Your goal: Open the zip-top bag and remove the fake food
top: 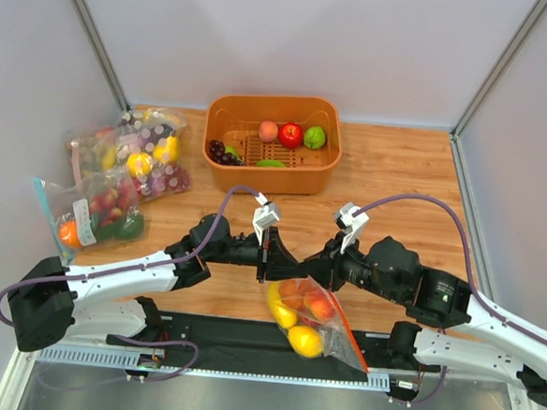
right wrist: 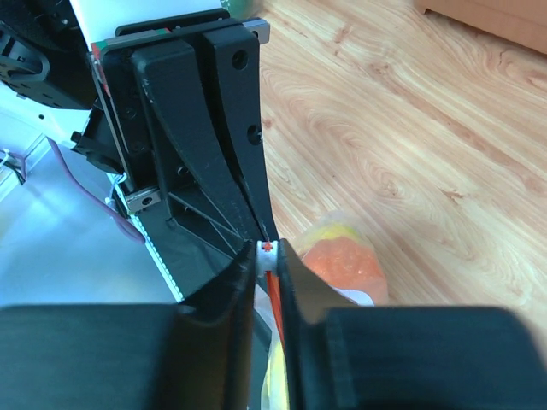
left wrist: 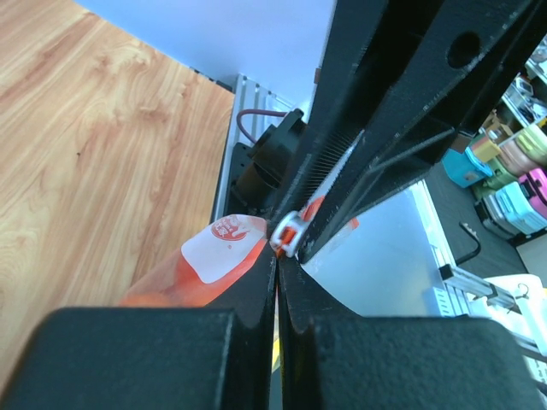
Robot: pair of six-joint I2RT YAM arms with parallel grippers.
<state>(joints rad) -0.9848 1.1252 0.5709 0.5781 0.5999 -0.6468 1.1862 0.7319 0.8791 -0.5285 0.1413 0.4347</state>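
Pinching the zip-top bag at its top corner, both arms meet over the near edge of the table, and the bag hangs below them with the fake food bunched inside; the left gripper is clamped tight on the plastic beside the white label; the right gripper is closed on the small white slider at the end of the orange-red zip strip, fingertip to fingertip with its partner; the strip seems sealed along the length that shows, so I judge the opening barely begun; doing it well means keeping the left pinch fixed as an anchor, drawing the slider straight along the strip rather than away from it, and holding the track taut so the crinkly film neither bunches nor slips from either pinch.
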